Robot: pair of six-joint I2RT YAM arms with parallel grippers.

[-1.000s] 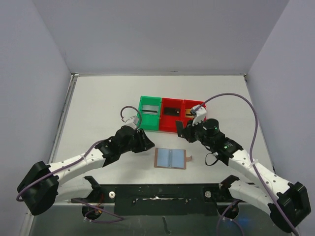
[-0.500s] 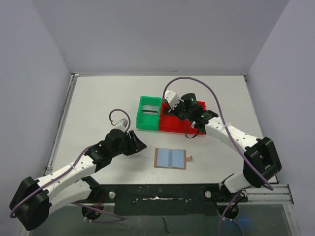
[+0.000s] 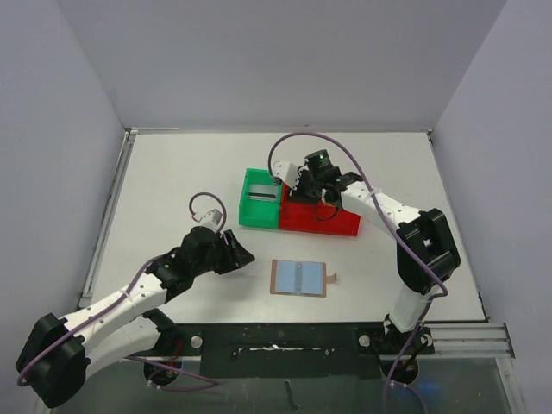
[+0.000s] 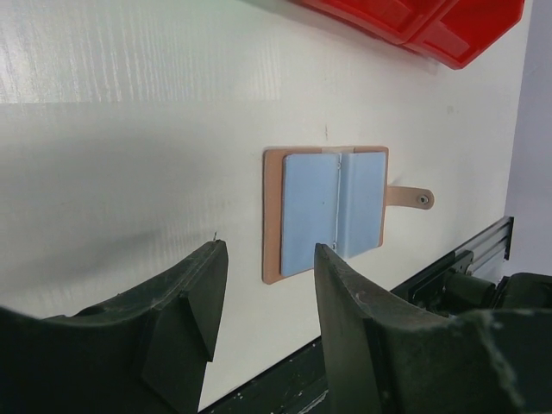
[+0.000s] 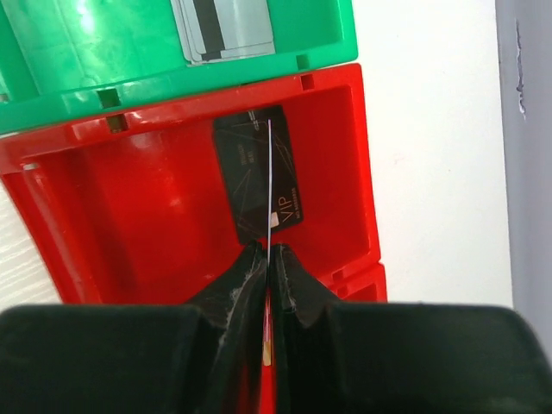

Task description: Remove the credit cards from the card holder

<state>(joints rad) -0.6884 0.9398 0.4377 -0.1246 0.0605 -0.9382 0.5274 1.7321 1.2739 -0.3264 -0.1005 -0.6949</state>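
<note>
From above, the card holder (image 3: 299,279) is lying open on the white table (image 3: 172,172), near the front edge, well apart from the green bin (image 3: 259,216) and red bin (image 3: 319,226). Left wrist: the left gripper (image 4: 269,254) is hanging near it, jaws open and empty. Right wrist: the right gripper (image 5: 267,259) is pinching a thin card (image 5: 269,190) over the red bin, where a black card (image 5: 246,172) is showing "VIP".
</note>
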